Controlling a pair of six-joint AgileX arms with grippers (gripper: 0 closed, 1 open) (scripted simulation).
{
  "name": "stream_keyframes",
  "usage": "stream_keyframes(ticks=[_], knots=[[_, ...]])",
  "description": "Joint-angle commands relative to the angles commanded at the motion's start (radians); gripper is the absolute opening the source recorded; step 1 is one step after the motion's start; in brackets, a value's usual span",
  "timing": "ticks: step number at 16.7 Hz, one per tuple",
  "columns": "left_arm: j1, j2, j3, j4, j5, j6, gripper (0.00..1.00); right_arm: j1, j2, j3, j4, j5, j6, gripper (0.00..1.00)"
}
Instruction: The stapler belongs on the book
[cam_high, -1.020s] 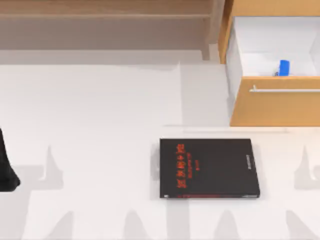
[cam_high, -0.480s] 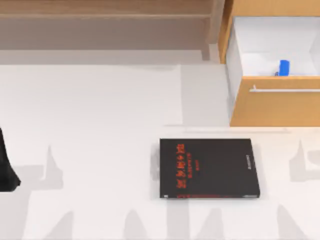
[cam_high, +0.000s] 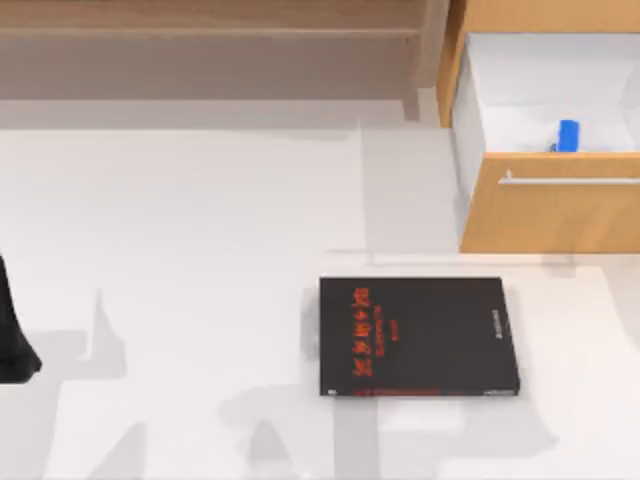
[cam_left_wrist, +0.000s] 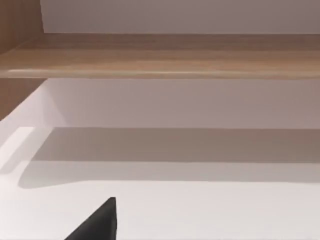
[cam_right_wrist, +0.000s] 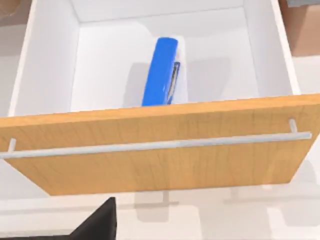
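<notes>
1. Step in hand: fetch the stapler from the open drawer at the desk's far right corner; come down over the drawer front, grip across the narrow sides.
2. Right gripper hangs before the drawer; open or clenched, cannot tell. Left arm parked at the left edge.
3. Stapler: glossy blue plastic, rounded. Book: flat black hardcover, red lettering, near the front edge, nothing on it.

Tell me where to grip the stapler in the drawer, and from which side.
Grip the stapler across its narrow middle, coming straight down from above. It lies flat in the open drawer, its near end hidden behind the wooden front, so only the top is free.
</notes>
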Motion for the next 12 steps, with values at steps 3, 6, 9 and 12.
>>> stream_keyframes(ticks=[3, 6, 9, 12], knots=[[0.000, 0.000, 0.000, 0.000, 0.000, 0.000, 1.00, 0.020, 0.294, 0.267, -0.145, 0.002, 0.043, 1.00], [0.000, 0.000, 0.000, 0.000, 0.000, 0.000, 1.00, 0.039, 0.576, 0.531, -0.280, 0.006, 0.082, 1.00], [0.000, 0.000, 0.000, 0.000, 0.000, 0.000, 1.00, 0.055, 0.833, 0.776, -0.404, 0.014, 0.119, 1.00], [0.000, 0.000, 0.000, 0.000, 0.000, 0.000, 1.00, 0.064, 1.057, 0.986, -0.515, 0.025, 0.155, 1.00]])
